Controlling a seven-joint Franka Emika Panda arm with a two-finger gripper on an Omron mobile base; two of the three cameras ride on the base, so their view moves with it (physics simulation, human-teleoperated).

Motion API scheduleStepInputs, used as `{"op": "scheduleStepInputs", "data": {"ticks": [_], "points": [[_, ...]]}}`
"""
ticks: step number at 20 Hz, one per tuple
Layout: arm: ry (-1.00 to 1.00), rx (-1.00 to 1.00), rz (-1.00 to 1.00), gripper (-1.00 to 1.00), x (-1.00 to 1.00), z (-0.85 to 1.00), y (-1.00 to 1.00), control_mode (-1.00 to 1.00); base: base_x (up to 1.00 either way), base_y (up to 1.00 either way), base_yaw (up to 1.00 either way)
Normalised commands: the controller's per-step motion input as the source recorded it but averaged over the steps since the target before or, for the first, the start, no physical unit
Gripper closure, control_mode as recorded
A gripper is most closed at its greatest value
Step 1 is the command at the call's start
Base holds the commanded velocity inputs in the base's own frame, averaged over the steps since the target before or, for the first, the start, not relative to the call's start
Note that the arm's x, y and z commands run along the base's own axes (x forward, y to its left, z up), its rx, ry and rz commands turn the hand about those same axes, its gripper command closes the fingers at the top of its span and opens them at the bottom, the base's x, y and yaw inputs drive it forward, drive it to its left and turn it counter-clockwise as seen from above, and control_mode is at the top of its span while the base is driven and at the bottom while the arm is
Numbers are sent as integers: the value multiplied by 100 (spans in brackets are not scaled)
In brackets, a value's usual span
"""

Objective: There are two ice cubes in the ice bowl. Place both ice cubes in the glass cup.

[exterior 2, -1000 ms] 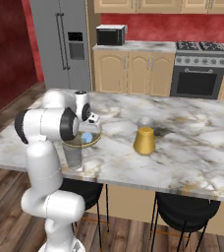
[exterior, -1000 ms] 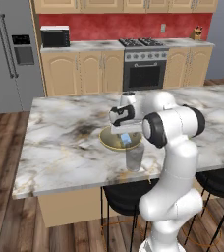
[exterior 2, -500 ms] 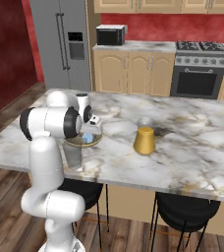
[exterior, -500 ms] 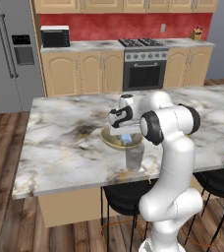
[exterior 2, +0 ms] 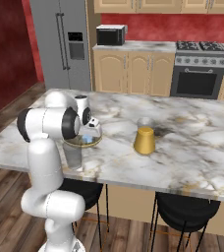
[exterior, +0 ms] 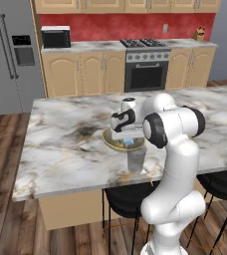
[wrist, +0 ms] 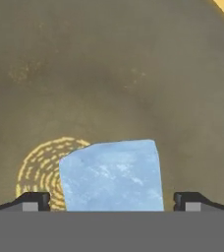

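Gripper (wrist: 112,201): lowered further into the ice bowl (exterior: 116,144); jaws spread wide, nothing pinched.
Ice cube (wrist: 112,176): lay between the fingertips, on the bowl floor.
Glass cup (exterior: 136,160): stood just beside the bowl.
Implication: closing judged next.
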Motion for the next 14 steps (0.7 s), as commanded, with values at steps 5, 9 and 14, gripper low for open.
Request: {"op": "scheduleStepInputs", "data": {"ticks": [5,9,14], "points": [[0,0,0,100,0,0,0,-100,0,0,0],[-4,0,-2,100,-1,39,0,-100,0,0,0],[-2,0,-9,100,-32,85,0,-100,0,0,0]]}}
